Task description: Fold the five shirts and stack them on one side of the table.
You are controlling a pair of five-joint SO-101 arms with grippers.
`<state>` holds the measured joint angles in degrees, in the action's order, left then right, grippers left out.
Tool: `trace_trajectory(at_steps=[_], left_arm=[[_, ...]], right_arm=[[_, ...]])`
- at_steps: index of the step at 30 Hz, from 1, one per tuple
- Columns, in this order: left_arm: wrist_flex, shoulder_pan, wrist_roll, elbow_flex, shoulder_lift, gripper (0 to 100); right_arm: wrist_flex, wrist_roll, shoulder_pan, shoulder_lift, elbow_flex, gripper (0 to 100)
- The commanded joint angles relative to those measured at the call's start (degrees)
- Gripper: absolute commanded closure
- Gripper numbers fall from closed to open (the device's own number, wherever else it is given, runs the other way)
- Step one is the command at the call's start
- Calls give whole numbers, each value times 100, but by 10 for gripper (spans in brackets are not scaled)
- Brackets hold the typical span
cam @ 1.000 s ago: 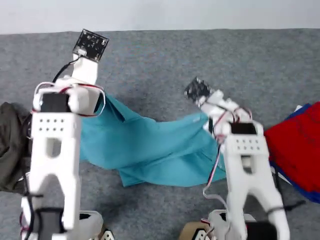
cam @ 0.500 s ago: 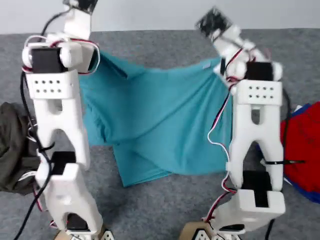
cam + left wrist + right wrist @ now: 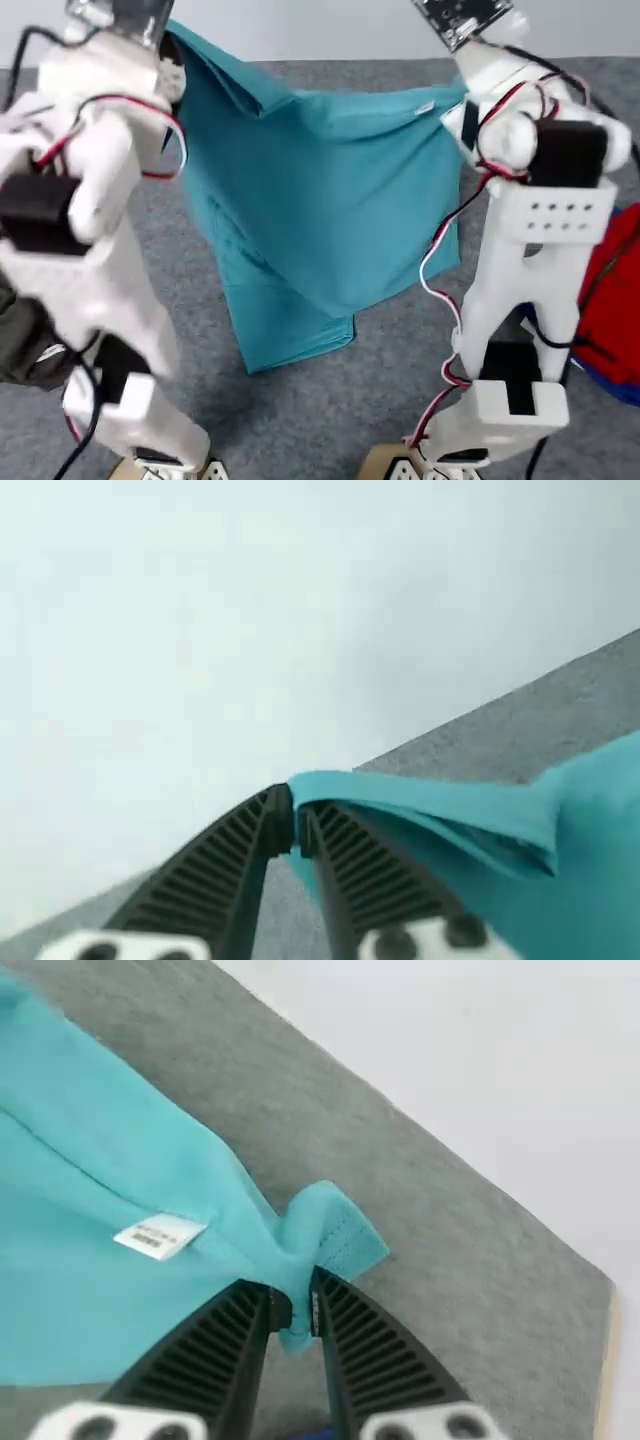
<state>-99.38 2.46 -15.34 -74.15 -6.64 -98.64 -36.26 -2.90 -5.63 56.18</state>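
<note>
Both arms stand raised high over the grey table (image 3: pixel 400 400). The left gripper (image 3: pixel 295 825) is clamped tight on one upper corner of the teal shirt (image 3: pixel 320 200). The right gripper (image 3: pixel 293 1310) is pinched closed on the other. The shirt hangs spread between them, its lower edge reaching the table.

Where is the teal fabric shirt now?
In the high view, the teal fabric shirt hangs over the grey table, held by the left claw and right claw.

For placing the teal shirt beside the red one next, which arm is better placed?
Right, probably. The right gripper is shut on the teal shirt, and the red shirt lies just beside that arm. The left gripper holds the other corner.
</note>
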Motion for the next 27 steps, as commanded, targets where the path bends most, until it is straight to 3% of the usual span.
trace_trajectory(at_steps=[1, 9, 23, 27], left_arm=[[-105, 211, -44, 462, 985, 995], [-105, 642, -44, 1068, 2505, 996], [-105, 624, 422, 2088, 4211, 996], [-105, 624, 396, 2132, 4492, 996]], right_arm=[[-426, 123, -84, 84, 800, 987], [-409, 246, -75, 1305, 273, 987], [-418, 413, -48, 4857, -2716, 988], [-409, 422, 374, 5490, -3112, 988]])
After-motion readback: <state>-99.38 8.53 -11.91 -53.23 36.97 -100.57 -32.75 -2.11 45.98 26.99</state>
